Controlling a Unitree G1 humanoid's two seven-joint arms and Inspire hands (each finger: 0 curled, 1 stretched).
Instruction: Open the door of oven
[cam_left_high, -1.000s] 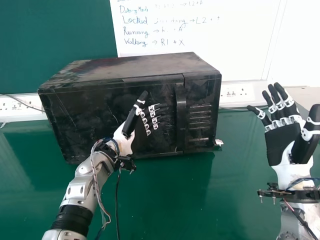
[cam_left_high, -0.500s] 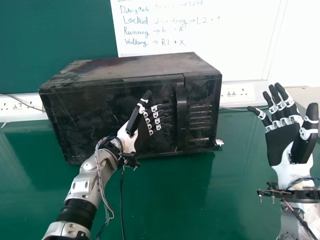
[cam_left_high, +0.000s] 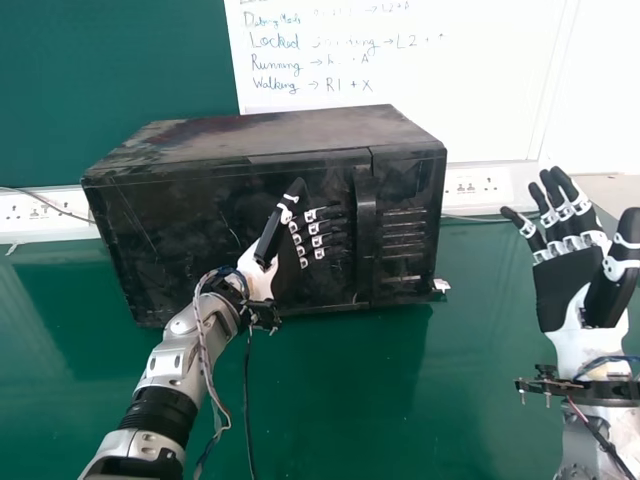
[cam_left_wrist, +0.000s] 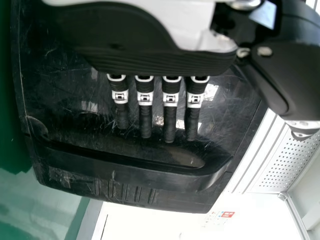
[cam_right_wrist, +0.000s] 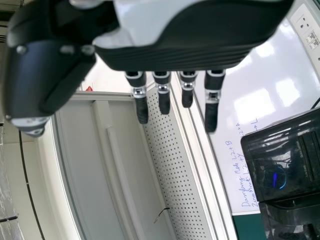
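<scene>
Oven door shut, left robot hand in front of it

The black oven sits on the green desk, its door closed and its upright handle toward the right of the oven's front. Before that front, the left robot hand is open, fingers straight and pointing at the handle, holding nothing; whether they touch the door I cannot tell. To the right of the oven, well apart from it, the right robot hand is raised, wide open and empty. A whiteboard stands behind the oven.
</scene>
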